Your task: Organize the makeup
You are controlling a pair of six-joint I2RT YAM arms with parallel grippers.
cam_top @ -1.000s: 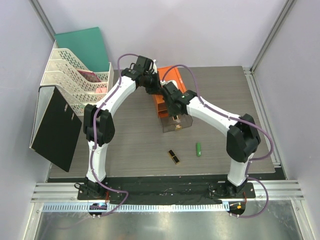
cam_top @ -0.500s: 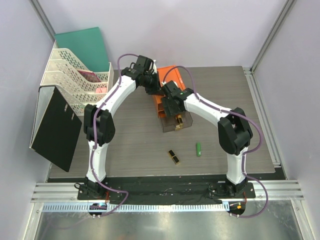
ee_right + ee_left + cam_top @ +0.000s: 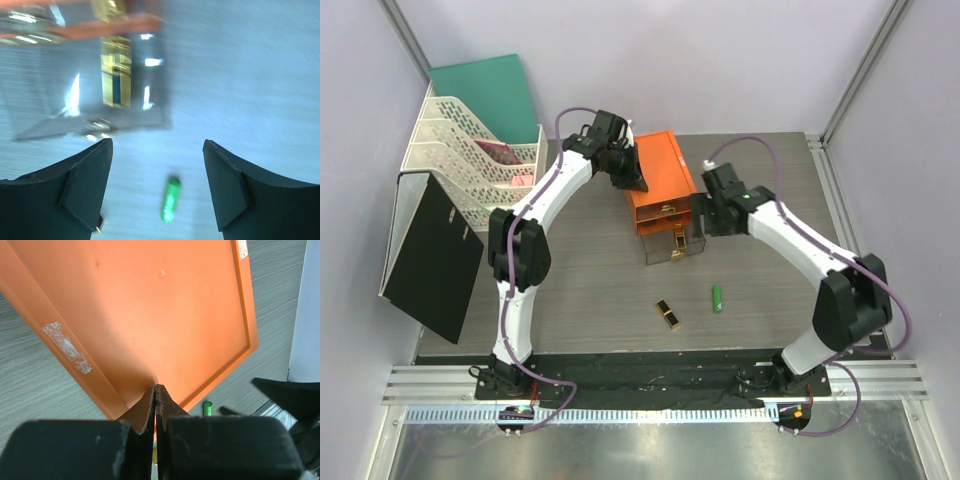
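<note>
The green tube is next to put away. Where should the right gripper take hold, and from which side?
Probably at mid-length, from straight above. The green tube lies flat on the table with both long sides free, so the open right gripper can close across its narrow width.

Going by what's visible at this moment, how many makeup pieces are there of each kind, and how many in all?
Black-and-gold lipstick cases: 2 (one loose; one inside the clear drawer)
Green tube: 1
Total: 3
</note>
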